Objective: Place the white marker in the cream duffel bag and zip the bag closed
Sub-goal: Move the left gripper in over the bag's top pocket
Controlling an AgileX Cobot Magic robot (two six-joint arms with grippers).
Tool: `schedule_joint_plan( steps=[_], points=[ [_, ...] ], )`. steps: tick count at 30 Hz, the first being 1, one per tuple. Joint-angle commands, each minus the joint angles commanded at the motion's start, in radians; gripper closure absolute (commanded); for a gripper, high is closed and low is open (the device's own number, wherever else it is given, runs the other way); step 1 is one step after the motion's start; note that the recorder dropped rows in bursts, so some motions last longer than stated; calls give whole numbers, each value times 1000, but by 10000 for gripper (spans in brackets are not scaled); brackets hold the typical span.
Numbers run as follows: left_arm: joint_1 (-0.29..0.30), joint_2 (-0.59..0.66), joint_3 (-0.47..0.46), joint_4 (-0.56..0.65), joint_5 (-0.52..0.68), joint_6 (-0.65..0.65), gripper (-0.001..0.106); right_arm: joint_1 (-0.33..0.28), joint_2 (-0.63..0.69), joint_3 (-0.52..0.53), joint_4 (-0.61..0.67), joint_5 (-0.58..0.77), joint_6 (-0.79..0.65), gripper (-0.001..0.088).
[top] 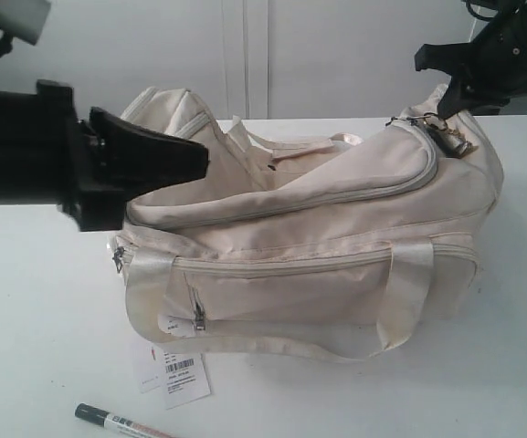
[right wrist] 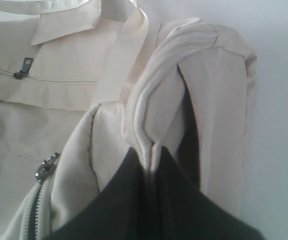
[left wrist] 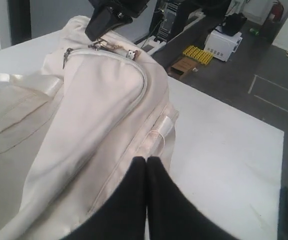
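The cream duffel bag (top: 336,246) lies on the white table, front pocket facing the camera and top flap rumpled. The white marker (top: 121,422) with its dark cap lies on the table in front of the bag, near the frame's lower edge. My right gripper (top: 450,99) is at the bag's right end beside the metal zipper pulls (top: 447,137), shut on a fold of the bag's edge (right wrist: 151,120). My left gripper (top: 201,162) hovers at the bag's upper left end. Its fingers (left wrist: 134,172) are pressed together with nothing between them.
White barcode tags (top: 183,379) hang from the front pocket onto the table. The bag's webbing handle (top: 400,306) droops over its front. The table edge (left wrist: 278,150) drops to a floor with boxes past the bag's right end.
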Motion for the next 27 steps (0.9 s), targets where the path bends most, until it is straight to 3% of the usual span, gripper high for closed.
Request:
schedule_joint_plan(
  steps=[6,9,11,21,23,27],
  points=[
    [-107,70,-63,181,-167,0,1053,0,0,0,0,0,0,868],
    [-123,93,-92,284,-229,14,1053,0,0,0,0,0,0,868],
    [-127,103,-119,286,-210,14,1053,0,0,0,0,0,0,868],
    [-127,121,-221,86,299,19,1053,0,0,0,0,0,0,868],
    [-127,121,-221,137,403,70,1053,0,0,0,0,0,0,868],
    [-127,121,-221,353,466,103,1053,0,0,0,0,0,0,868]
  ],
)
